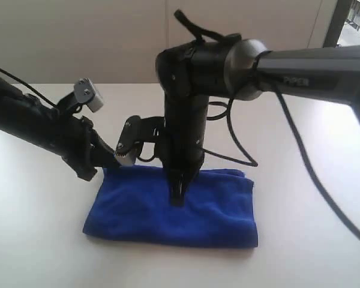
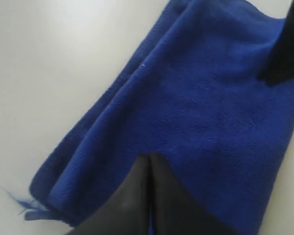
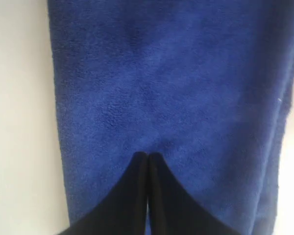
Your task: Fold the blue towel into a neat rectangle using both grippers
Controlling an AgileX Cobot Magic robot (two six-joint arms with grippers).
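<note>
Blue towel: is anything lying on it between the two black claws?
Only bare blue towel lies between the left end effector and the right end effector; the left wrist view shows it.

White table (image 1: pixel 36 240), plain matte top. Blue towel (image 1: pixel 138 210) lies flat on it, folded into a layered rectangle, toward 6 o'clock of table centre in the exterior view. Loose thread (image 2: pixel 12 198) at one towel corner rests on the tabletop.

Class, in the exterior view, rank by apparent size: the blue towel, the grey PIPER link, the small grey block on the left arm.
1. blue towel
2. grey PIPER link, likely nearer the camera, so this rank is unsure
3. small grey block
</note>
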